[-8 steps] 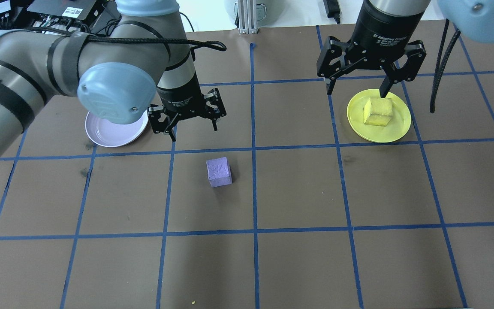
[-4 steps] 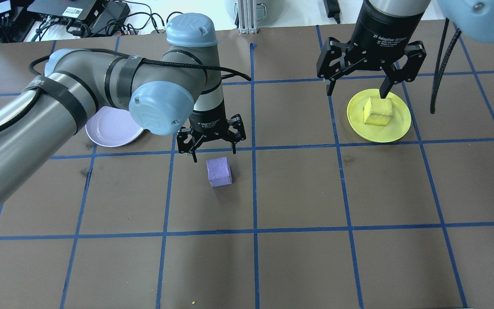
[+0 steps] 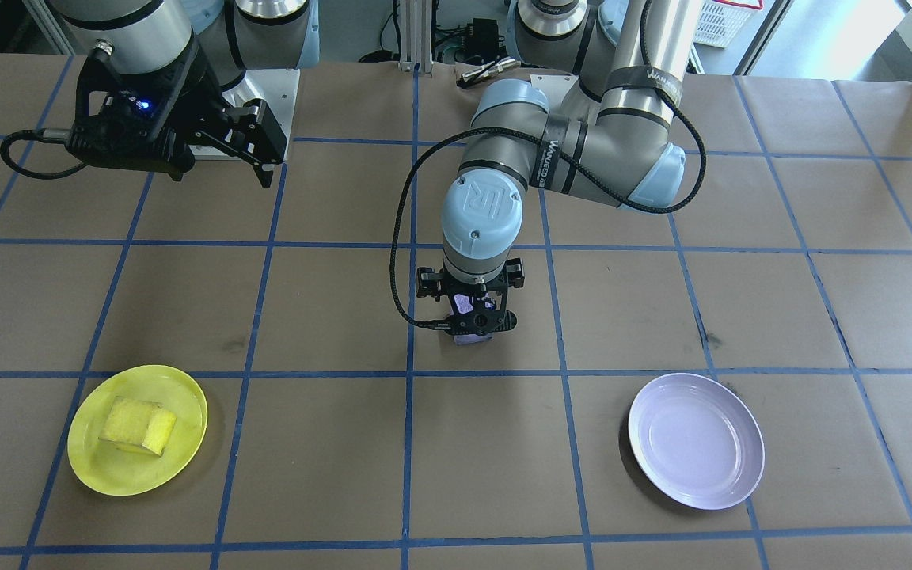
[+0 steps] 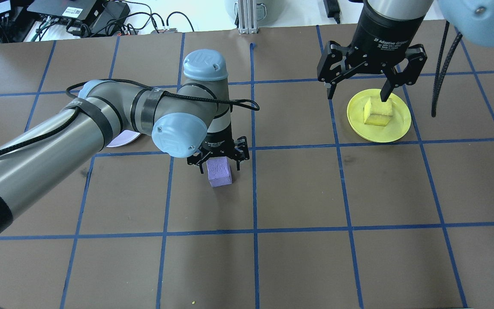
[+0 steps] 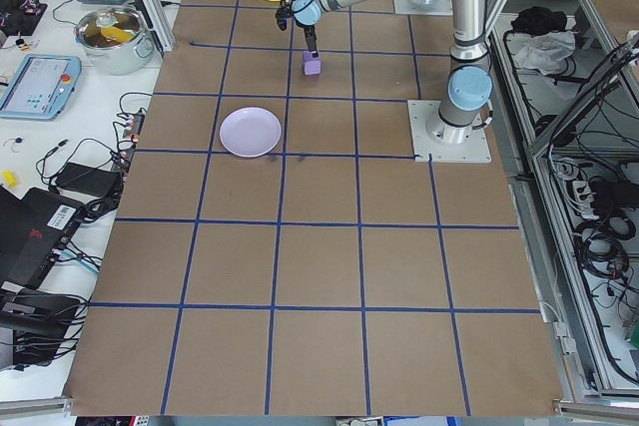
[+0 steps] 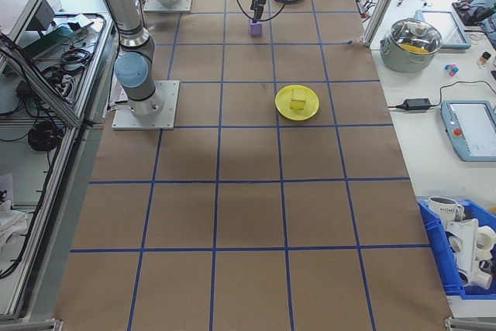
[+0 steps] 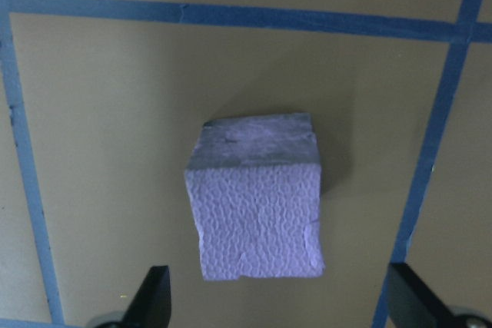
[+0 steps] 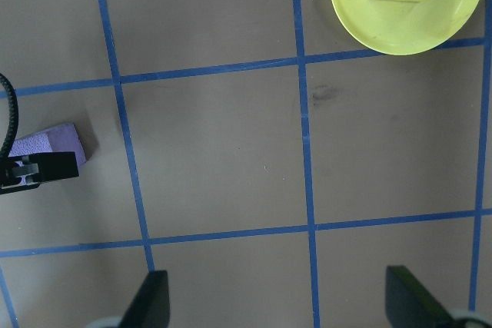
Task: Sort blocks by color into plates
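The left gripper (image 4: 218,164) hangs low over the purple block (image 4: 219,171) with its jaws spread wide, one fingertip on each side of the cube and neither touching it. Its own wrist camera makes this plain: the two fingertips (image 7: 154,297) sit at the bottom corners of that view, and the block (image 7: 257,205) lies between them on bare brown table paper, rough top face toward the lens, with clear paper on both sides. From across the table the same gripper (image 3: 468,313) hides nearly all of the block (image 3: 472,339), leaving only a sliver of purple under the wrist, so that view cannot settle whether there is contact. The right gripper (image 4: 358,92) is held high near the table's 1 o'clock in the overhead view, jaws wide apart and holding nothing; from overhead one finger overlaps the yellow plate (image 4: 397,128), but the front-facing camera shows this gripper (image 3: 258,150) well apart from the plate (image 3: 92,467). The right wrist camera looks down past its open fingertips (image 8: 150,297) and catches the plate (image 8: 361,21) at 1 o'clock and a corner of the purple block (image 8: 54,144) at 9 o'clock. The yellow block (image 4: 378,112) lies inside the yellow plate, near its middle. The lavender plate (image 3: 697,441) holds nothing; overhead, the left arm covers all of it but a small edge (image 4: 122,139), while the front-facing and left-side views (image 5: 250,132) show it whole, at about 10 o'clock from the purple block as seen from overhead.
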Tool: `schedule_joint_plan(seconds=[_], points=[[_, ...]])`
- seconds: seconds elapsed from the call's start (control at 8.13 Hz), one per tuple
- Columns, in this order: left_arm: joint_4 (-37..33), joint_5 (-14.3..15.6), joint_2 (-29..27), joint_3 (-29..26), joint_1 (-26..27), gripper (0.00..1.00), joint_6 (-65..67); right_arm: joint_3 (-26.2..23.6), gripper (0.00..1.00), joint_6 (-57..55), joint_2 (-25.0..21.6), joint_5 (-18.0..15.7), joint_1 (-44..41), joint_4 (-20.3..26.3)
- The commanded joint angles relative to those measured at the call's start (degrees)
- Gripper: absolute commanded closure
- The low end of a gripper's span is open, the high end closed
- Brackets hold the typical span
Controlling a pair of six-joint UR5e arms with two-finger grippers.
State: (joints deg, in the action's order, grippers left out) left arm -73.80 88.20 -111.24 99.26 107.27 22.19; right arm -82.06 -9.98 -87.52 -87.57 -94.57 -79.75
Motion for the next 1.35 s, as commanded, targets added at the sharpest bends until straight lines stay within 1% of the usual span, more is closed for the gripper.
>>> schedule_joint_plan(seconds=[0.0,0.25,0.37,0.49,0.61,0.74,0.98,1.11,1.23], points=[[4.28,0.04,-2.22,2.17,0.04,0.00,-2.05,-2.48,0.00,0.05,-1.95,-0.41,0.00,-0.06],[4.36,0.05,-2.57,2.26,0.04,0.00,-3.73,-2.75,0.00,0.05,-2.22,-0.76,0.00,-0.06],[4.71,-0.04,-3.53,2.08,0.04,0.11,-3.99,-2.75,0.00,0.05,-2.22,-0.76,0.00,-0.15],[6.28,0.04,-4.59,2.08,0.04,0.24,-3.99,-2.75,0.00,0.05,-2.31,-0.76,0.00,-0.06],[6.99,0.05,-5.03,1.99,0.04,0.75,-4.08,-2.84,0.00,0.05,-2.31,-0.76,0.00,-0.06],[7.09,-0.48,-4.86,1.73,-0.13,1.00,-4.08,-2.75,0.00,0.05,-2.31,-0.76,0.00,-0.06],[5.78,-0.57,-2.24,1.29,-0.22,1.00,-3.99,-2.75,0.00,-0.04,-2.31,-0.76,0.00,0.03],[0.46,-0.40,0.47,1.11,-0.66,1.00,-4.08,-2.84,0.00,0.05,-2.31,-0.76,0.00,0.03],[-2.72,0.22,3.28,-0.45,-1.97,1.00,-4.43,-2.84,0.00,0.05,-2.31,-0.76,0.00,0.03]])
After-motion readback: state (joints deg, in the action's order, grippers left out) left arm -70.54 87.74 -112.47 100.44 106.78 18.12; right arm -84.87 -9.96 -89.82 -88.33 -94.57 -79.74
